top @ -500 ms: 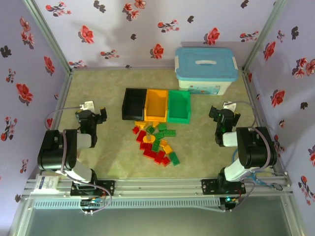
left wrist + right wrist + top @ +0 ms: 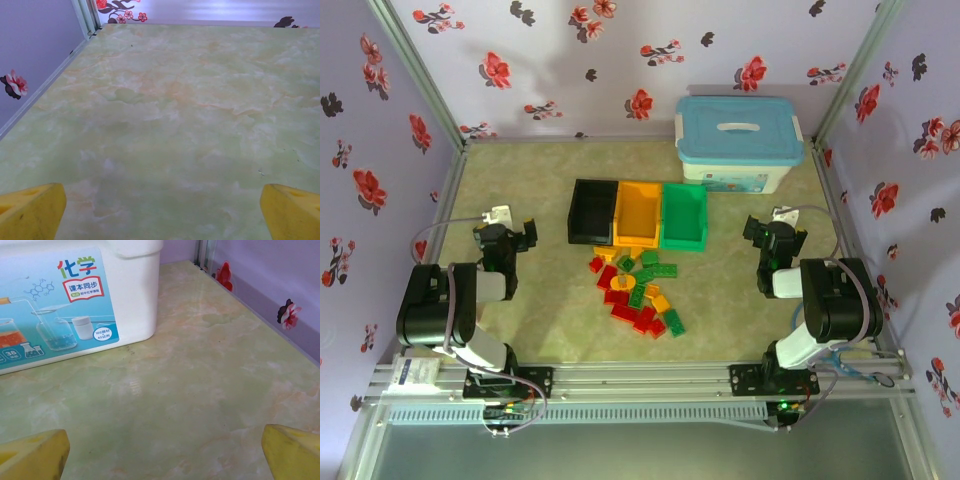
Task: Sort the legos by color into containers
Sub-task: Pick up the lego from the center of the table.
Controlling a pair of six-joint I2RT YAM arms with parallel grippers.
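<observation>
Flanking the loose legos [image 2: 635, 292], left tool [image 2: 506, 230] and right tool [image 2: 775, 232] both gape empty; the pile lies on the surface [image 2: 540, 310] just before three bins [image 2: 638, 215].

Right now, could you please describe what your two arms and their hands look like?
The left arm and right arm have bulky black joints and pale grey links, with a thin grey cable looping to each wrist. The left hand and right hand have yellow fingertips.

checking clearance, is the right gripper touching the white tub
Apart: right wrist view shows bare table between the right gripper and the white tub.
</observation>
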